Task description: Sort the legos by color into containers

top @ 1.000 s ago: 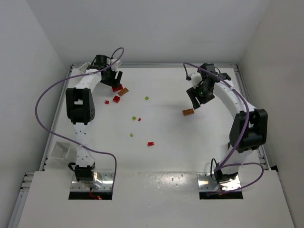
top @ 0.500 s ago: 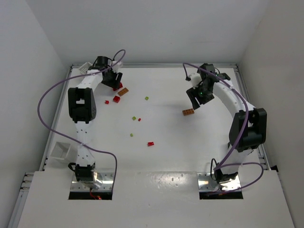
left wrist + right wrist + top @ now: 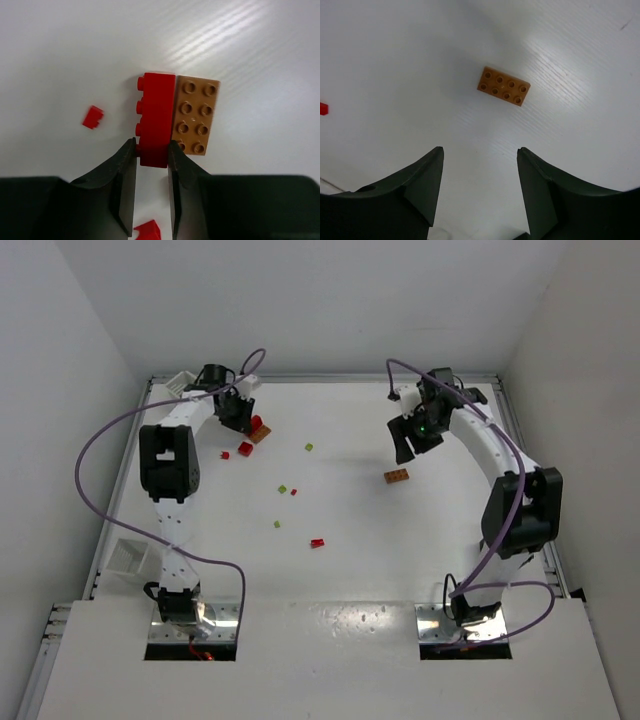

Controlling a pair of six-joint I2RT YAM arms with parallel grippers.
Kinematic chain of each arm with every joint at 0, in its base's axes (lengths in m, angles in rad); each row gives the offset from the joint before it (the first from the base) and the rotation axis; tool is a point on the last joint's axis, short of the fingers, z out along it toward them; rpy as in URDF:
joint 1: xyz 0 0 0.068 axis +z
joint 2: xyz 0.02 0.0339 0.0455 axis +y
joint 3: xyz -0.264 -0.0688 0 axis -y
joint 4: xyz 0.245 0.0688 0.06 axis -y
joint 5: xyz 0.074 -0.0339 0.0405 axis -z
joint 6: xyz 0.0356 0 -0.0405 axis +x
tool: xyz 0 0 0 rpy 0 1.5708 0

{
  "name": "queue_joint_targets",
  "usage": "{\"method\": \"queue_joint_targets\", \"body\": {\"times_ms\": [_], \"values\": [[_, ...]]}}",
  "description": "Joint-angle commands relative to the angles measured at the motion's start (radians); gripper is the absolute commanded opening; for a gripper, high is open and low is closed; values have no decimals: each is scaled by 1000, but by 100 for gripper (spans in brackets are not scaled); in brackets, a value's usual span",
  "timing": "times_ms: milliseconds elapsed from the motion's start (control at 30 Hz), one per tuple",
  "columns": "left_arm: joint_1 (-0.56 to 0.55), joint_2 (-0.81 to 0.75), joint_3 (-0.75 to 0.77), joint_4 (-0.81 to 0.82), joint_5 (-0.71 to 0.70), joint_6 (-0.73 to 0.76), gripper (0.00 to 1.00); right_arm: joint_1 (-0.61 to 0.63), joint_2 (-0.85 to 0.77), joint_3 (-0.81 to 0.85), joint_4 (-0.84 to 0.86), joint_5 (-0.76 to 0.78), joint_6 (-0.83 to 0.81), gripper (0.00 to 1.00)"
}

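Note:
My left gripper [image 3: 152,147] is shut on the near end of a red lego brick [image 3: 156,117], both pads pressing its sides. An orange-brown lego [image 3: 196,114] lies flush against that brick's right side. In the top view this left gripper [image 3: 243,418] is at the far left of the table, with the red brick [image 3: 258,422] showing beside it. My right gripper [image 3: 480,152] is open, hanging above the table short of a second orange-brown lego [image 3: 503,86]. From above, the right gripper [image 3: 408,445] is just beyond that lego [image 3: 397,476]. A white container [image 3: 127,556] sits at the left edge.
Loose legos lie mid-table: a red brick [image 3: 245,449], small green pieces [image 3: 309,447] [image 3: 283,488] [image 3: 277,524] and a red piece [image 3: 317,542]. A tiny red piece [image 3: 93,116] lies left of the held brick. Another white container [image 3: 180,382] stands in the far left corner.
The left gripper's jaws have closed onto the red brick. The right gripper has risen and drawn back toward the far side, away from the orange-brown lego.

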Motion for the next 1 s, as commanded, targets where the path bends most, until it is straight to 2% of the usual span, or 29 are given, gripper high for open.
{"method": "queue_joint_targets", "body": {"times_ms": [0,67,200,367,500,733,967], "values": [[4,-149,-57,-16,154,22,12,-9,-86,42,77,-148,46,61],[4,-236,-86,-16,227,22,12,-9,-119,41,163,-232,55,64],[-13,-394,-247,-34,512,50,15,-9,-44,165,151,-505,148,64],[-116,-549,-428,-45,666,35,16,4,30,143,281,-749,316,68],[-214,-601,-501,-45,767,-17,17,29,88,143,389,-820,457,71],[-255,-592,-487,-36,914,-102,18,58,122,172,420,-953,491,77],[-277,-563,-435,-36,925,-135,19,119,74,100,277,-934,311,80]]}}
